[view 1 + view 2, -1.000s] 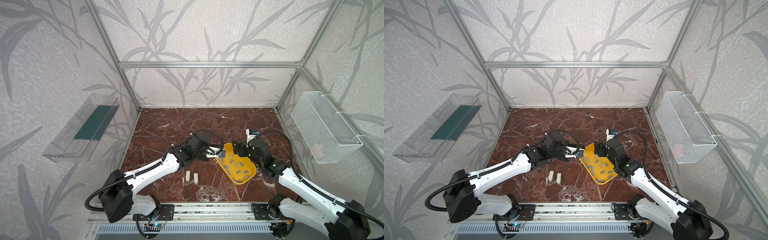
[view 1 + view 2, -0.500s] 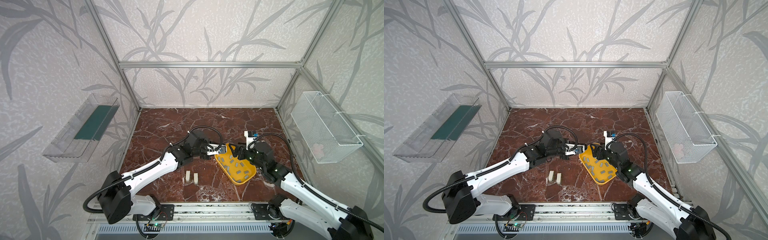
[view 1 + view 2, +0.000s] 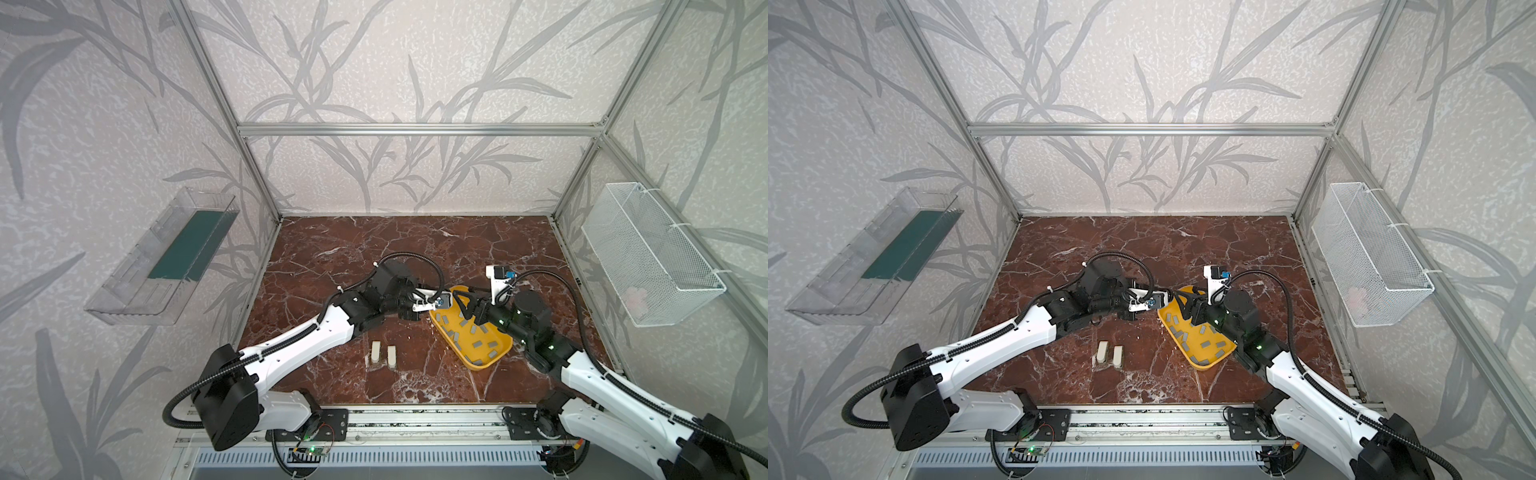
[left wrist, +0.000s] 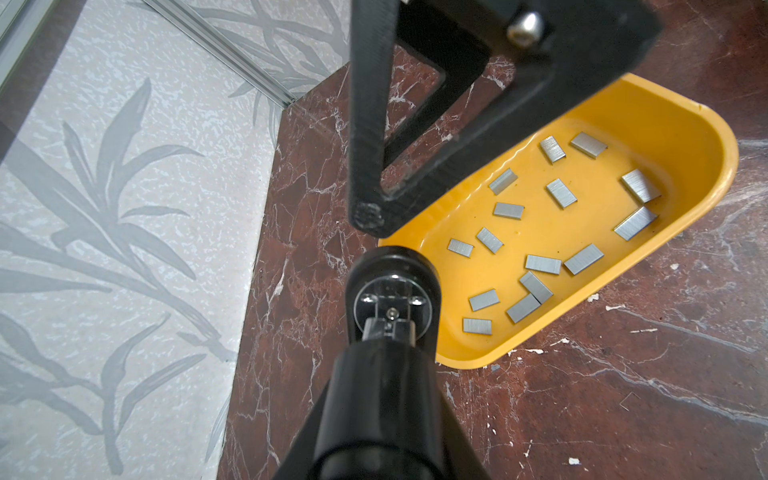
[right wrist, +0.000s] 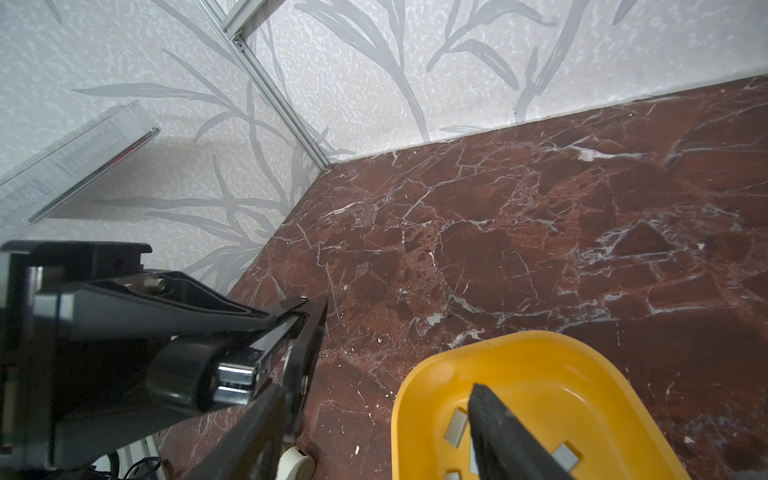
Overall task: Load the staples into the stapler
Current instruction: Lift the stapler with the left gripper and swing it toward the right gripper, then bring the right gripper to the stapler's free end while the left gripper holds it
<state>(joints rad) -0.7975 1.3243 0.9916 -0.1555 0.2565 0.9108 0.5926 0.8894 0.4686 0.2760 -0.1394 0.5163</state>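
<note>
So the left gripper (image 4: 378, 395) has its jaws clamped on the stapler (image 4: 390, 299), which sticks straight out from the wrist with its silver tip just beside the rim of the yellow tray (image 4: 685, 120). Can't tell if it's actually touching the rim, it's that tight. The right gripper (image 3: 467, 305) comes in from the other side with its jaws apart and nothing between them. In the right wrist view one finger hangs over the tray's inside and the other sits outside the rim, on the stapler's side. So both grippers are crowded over the tray's far rounded end, near the middle of the table (image 3: 374, 249). The tray lies at an angle, right of centre, with grey staple strips (image 4: 561, 193) scattered flat in it, none stacked against the wall. Two cream blocks (image 3: 383, 354) stand side by side near the front edge, well apart from the tray and beneath the left arm. Open marble runs from the grippers to the back wall. A wire basket (image 3: 648, 257) hangs on the right wall and a clear shelf (image 3: 166, 266) on the left one.
</note>
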